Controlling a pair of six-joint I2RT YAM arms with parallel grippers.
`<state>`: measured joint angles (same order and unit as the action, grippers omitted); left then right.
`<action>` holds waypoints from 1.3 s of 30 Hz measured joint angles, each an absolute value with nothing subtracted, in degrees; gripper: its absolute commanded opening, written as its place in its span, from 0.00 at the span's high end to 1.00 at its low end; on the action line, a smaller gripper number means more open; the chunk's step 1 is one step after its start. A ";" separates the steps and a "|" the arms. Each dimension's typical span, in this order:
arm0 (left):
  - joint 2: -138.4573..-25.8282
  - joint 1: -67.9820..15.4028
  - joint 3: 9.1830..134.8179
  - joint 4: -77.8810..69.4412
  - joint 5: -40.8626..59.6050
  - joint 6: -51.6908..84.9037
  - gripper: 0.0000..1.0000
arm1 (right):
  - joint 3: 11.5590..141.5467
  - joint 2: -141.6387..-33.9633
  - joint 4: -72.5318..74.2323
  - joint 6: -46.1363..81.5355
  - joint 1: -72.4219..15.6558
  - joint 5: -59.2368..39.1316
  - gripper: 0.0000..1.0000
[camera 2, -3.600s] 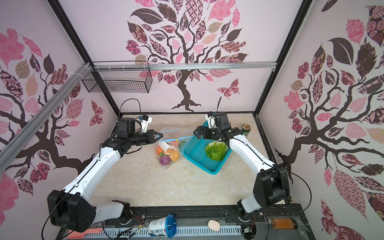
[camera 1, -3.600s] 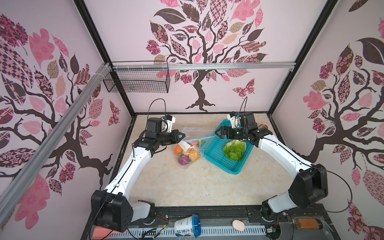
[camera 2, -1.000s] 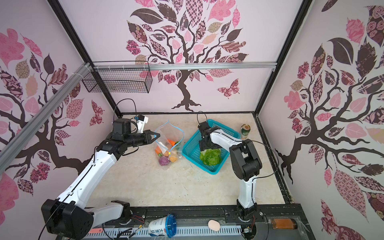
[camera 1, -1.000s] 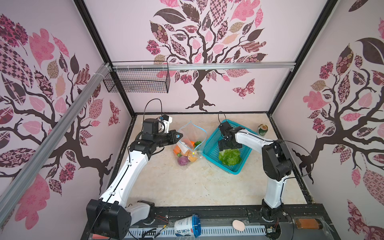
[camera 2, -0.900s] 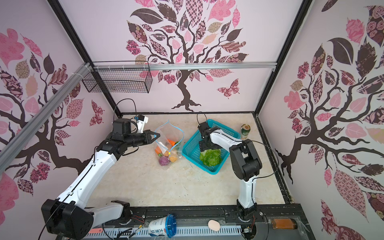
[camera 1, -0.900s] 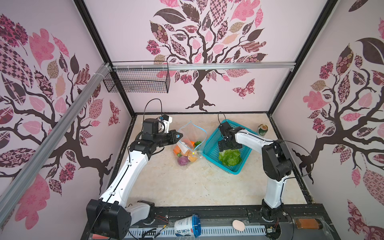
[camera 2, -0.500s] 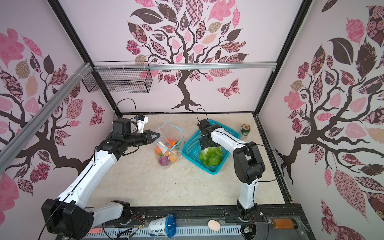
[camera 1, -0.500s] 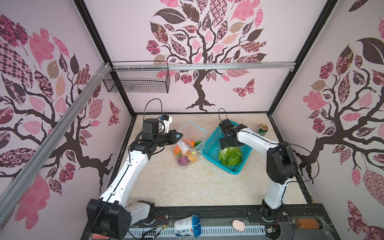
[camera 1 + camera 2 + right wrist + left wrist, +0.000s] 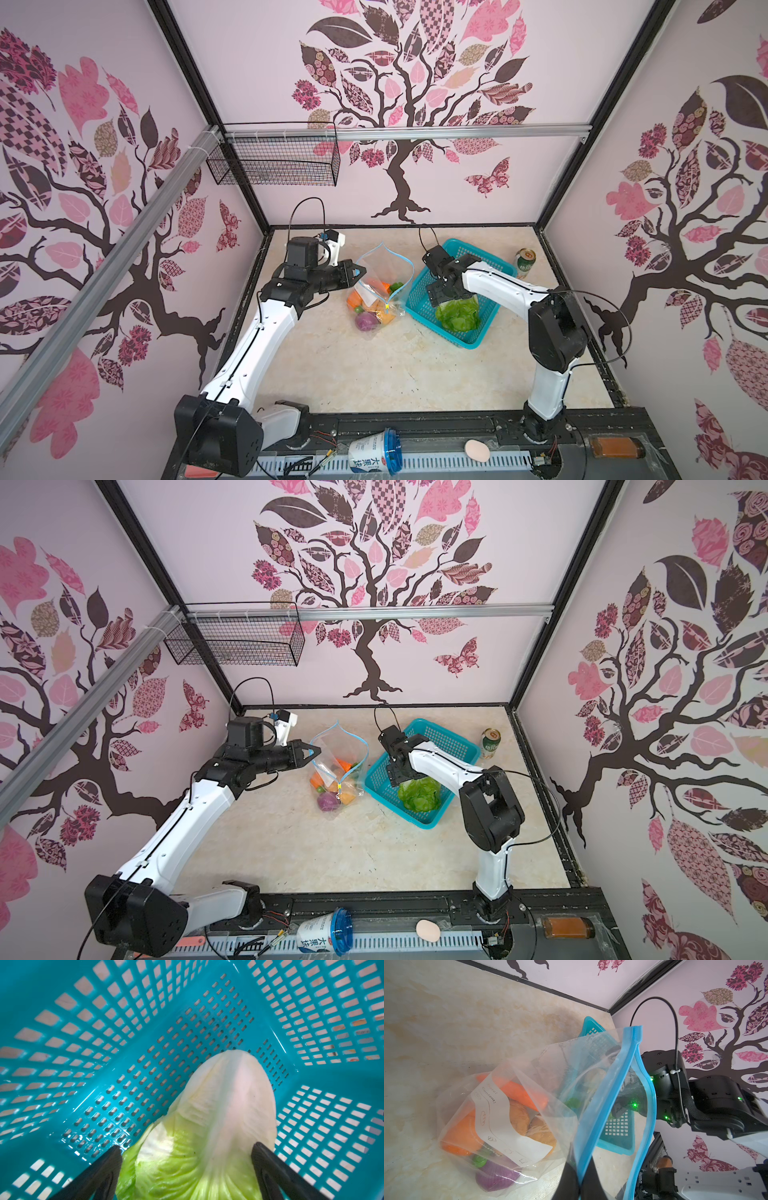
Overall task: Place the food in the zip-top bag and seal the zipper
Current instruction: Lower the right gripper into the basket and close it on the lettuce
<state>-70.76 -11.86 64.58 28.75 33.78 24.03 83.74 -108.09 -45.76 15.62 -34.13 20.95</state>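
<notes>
left gripper [image 9: 578,1167]: pinches zipper [image 9: 604,1105] of zip-top bag [image 9: 529,1068] | right gripper [image 9: 187,1146]: gapes wide astride cabbage [image 9: 224,1105] in basket [image 9: 187,1022]

cabbage [image 9: 207,1126] leafy end cut off by frame edge; basket [image 9: 589,1027] partly hidden behind bag [image 9: 529,1076]; slider [image 9: 387,308] tiny, detail unreadable
</notes>
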 measured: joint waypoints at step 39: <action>-70.76 -11.86 64.58 28.73 33.78 24.05 1.00 | 84.01 -113.40 -44.42 14.46 -34.30 32.73 0.54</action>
<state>-70.76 -11.86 64.58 28.73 33.78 24.05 84.01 -113.40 -44.42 14.46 -34.30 32.73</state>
